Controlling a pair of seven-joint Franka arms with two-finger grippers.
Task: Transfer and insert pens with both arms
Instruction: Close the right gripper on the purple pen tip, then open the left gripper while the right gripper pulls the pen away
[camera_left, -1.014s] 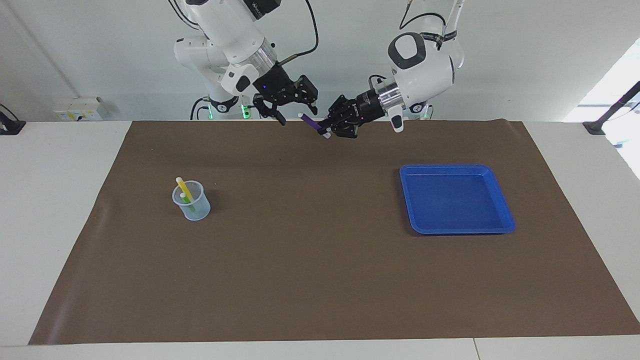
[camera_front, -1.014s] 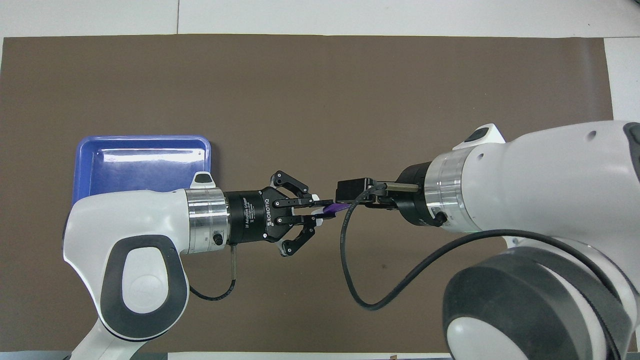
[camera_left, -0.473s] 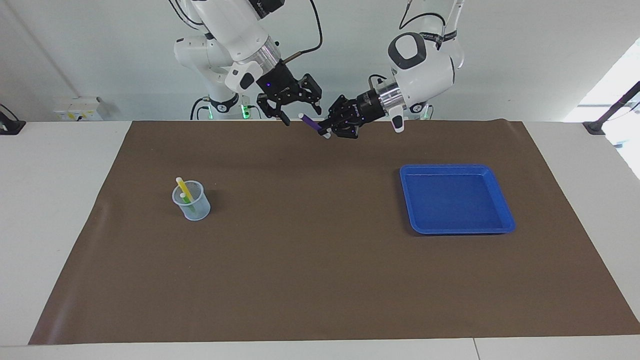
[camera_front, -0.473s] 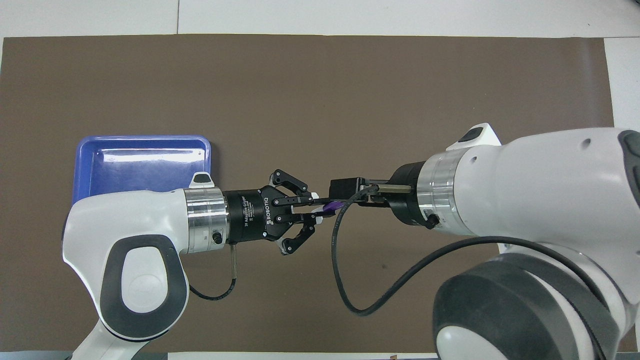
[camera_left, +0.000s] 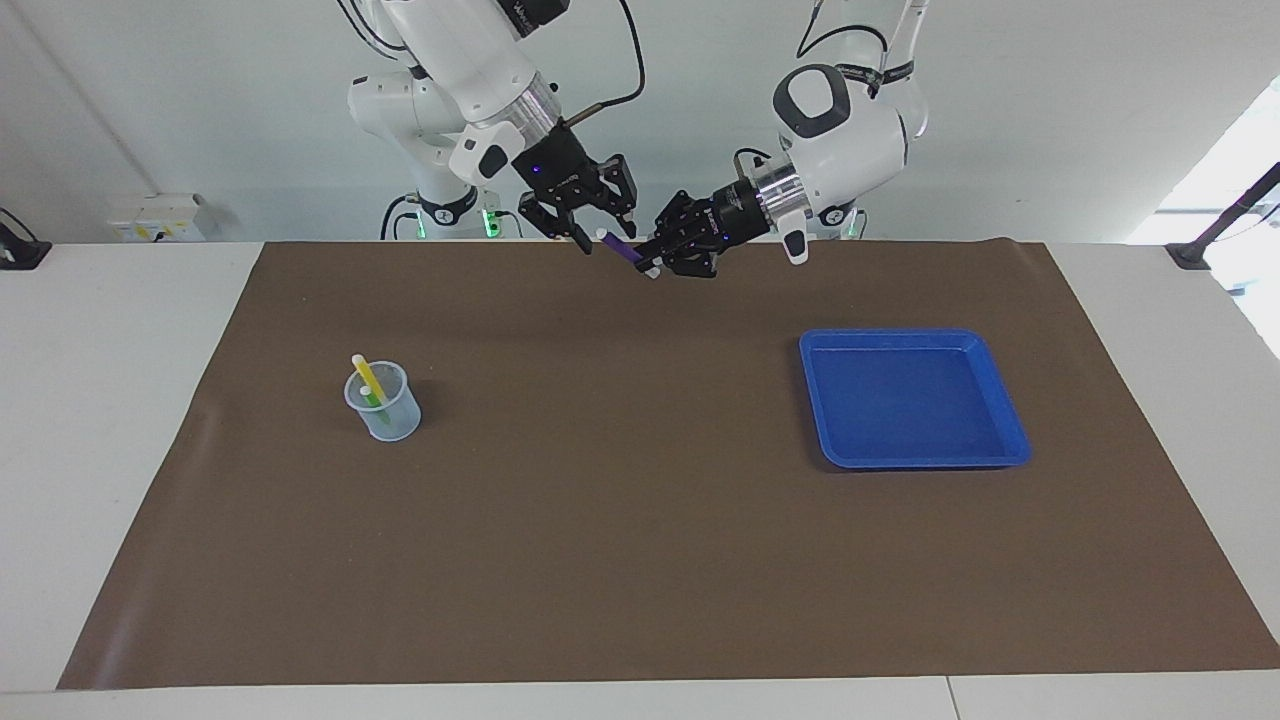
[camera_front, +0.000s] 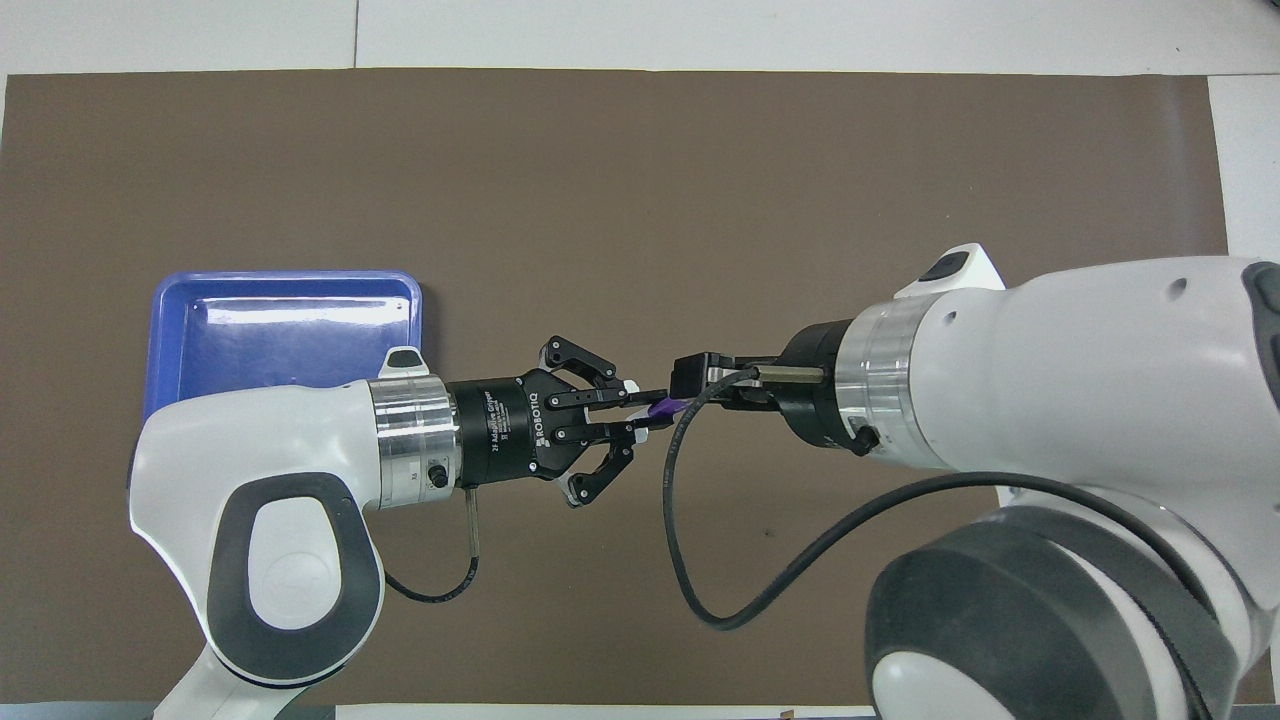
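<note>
A purple pen (camera_left: 620, 247) (camera_front: 665, 408) hangs tilted in the air over the middle of the brown mat's robot-side edge. My left gripper (camera_left: 645, 262) (camera_front: 640, 413) is shut on its lower, whitish end. My right gripper (camera_left: 603, 235) meets it from the other end, open, with one finger on each side of the pen's upper tip. A clear cup (camera_left: 383, 405) stands toward the right arm's end of the table. It holds a yellow pen (camera_left: 364, 372) and a green pen (camera_left: 373, 397). The right arm hides the cup in the overhead view.
A blue tray (camera_left: 1010, 420) (camera_front: 280, 275) with nothing in it lies toward the left arm's end of the table. The brown mat (camera_left: 640, 540) covers most of the white tabletop.
My right gripper has come in over the purple pen's upper end and its fingers have narrowed around it. The left gripper and pen have barely moved.
</note>
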